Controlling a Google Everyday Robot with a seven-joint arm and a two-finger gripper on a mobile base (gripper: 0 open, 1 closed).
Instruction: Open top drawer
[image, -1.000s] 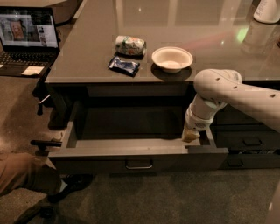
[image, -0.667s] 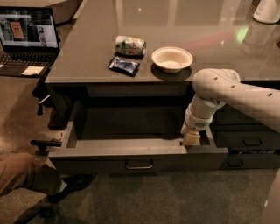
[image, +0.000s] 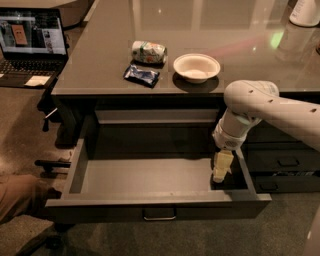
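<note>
While the claw (image: 221, 172) is hanging tip-down inside the pulled-out top drawer (image: 145, 177), the desk (image: 100, 80) is spreading wide above and behind it, w/ its glossy grey top taking up about the upper third of the view. The top drawer is standing well out from under the desk's front edge, running from just R of the claw to far out on its L. Its deep grey interior is showing, and the claw is sitting at the R end of it, near the R side wall and just behind the front panel. Whether the claw is open or closed, or gripping anything, can't be told from this angle.

The white arm (image: 270, 102) is coming in from the R, above the claw, and bending down past the desk edge into the drawer's R end. Narrower dark drawers (image: 282, 162) are sitting shut just R of the claw, beyond the side wall. A laptop (image: 30, 42) is glowing, lid up, far up and L of the claw, off the desk's L end.

Directly above the claw and a bit L, a white bowl (image: 196, 67) is resting upright on the desk near its front edge. Further L, a can (image: 148, 51) is lying on its side, w/ a dark packet (image: 142, 75) lying flat just in front of it. Below and L of the claw, a small bar handle (image: 159, 216) is sitting mid front panel.
</note>
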